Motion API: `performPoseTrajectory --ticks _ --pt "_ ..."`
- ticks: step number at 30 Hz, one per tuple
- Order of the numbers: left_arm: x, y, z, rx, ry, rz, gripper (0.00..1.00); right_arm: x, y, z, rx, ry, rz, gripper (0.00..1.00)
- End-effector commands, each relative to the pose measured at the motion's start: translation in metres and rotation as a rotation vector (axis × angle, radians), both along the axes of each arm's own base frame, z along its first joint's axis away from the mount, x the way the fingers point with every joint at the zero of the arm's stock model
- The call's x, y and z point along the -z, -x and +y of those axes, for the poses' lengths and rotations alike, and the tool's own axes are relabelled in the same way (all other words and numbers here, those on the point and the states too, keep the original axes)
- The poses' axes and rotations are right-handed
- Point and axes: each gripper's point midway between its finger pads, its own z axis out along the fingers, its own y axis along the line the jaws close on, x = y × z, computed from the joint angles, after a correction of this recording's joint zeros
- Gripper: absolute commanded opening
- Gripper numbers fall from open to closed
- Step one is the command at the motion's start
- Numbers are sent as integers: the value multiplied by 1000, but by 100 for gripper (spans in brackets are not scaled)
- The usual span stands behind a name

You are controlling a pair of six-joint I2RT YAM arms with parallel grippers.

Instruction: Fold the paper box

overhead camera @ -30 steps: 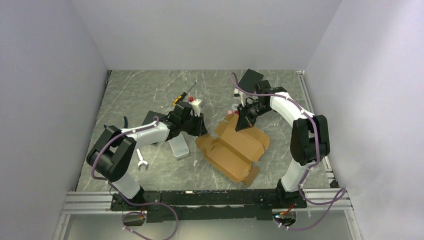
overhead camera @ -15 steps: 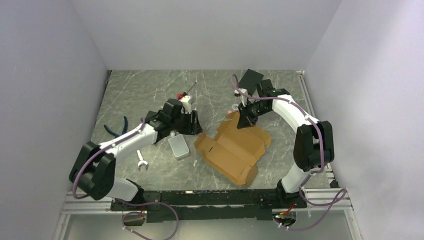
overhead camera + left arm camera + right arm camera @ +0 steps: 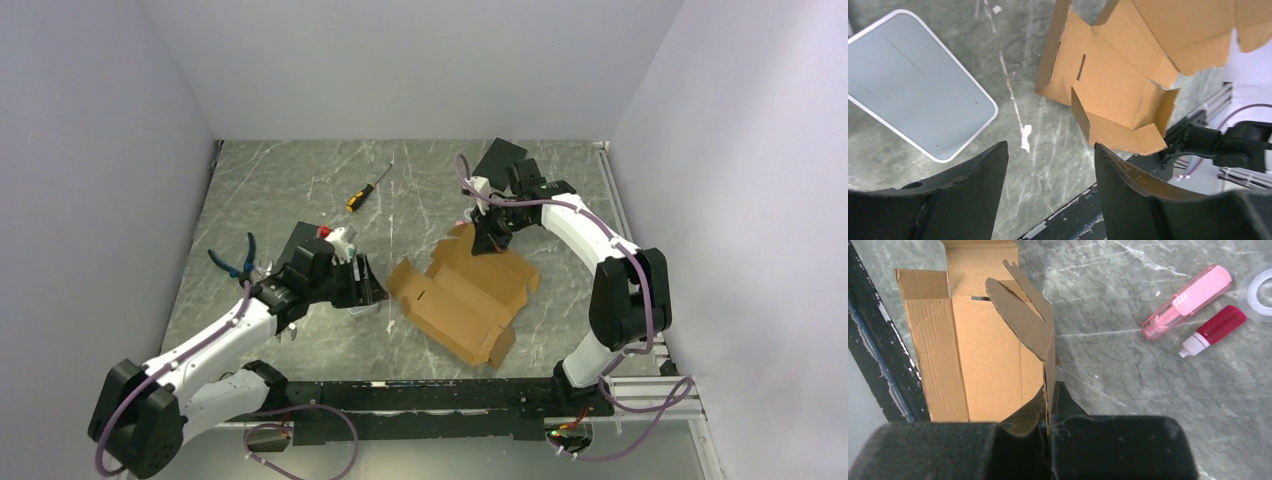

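Observation:
The paper box (image 3: 462,295) is a tan cardboard die-cut sheet, partly folded, lying mid-table with flaps raised. It also shows in the left wrist view (image 3: 1128,75) and the right wrist view (image 3: 983,345). My right gripper (image 3: 487,240) is shut on the box's far upright flap (image 3: 1048,360), its jaws pinching the cardboard edge. My left gripper (image 3: 365,288) is open and empty, just left of the box, above bare table; its fingers (image 3: 973,190) frame the marble.
A grey tin (image 3: 908,85) lies left of the box under my left wrist. Pliers (image 3: 232,262) and a screwdriver (image 3: 366,188) lie at left and back. A pink tube (image 3: 1188,300), a red bottle (image 3: 1213,330) and a black slab (image 3: 500,155) sit near the right arm.
My left arm has pulled back toward the near left, away from the box's left flap. My right gripper has stayed pinched on the far flap, shifting slightly.

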Motion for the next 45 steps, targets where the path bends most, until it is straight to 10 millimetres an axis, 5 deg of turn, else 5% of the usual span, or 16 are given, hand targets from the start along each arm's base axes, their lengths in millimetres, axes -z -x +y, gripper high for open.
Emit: performPoseTrajectory --ticks 1,4,7,12,27,45 --pt "-25 4 -16 27 150 -46 71 -23 -11 0 14 -16 -106 0" --pt "-22 9 -24 35 223 -6 70 -22 -10 0 12 -16 -101 0" --pt "-19 10 -33 -3 350 12 52 -21 -10 1 10 -19 -98 0" --pt "-17 11 -46 8 478 46 35 -19 -9 1 13 -19 -92 0" --pt "14 7 -96 94 506 162 29 -31 -5 9 2 -70 -83 0" --pt "46 -29 -106 83 382 195 28 -44 6 9 -30 -199 33 0"
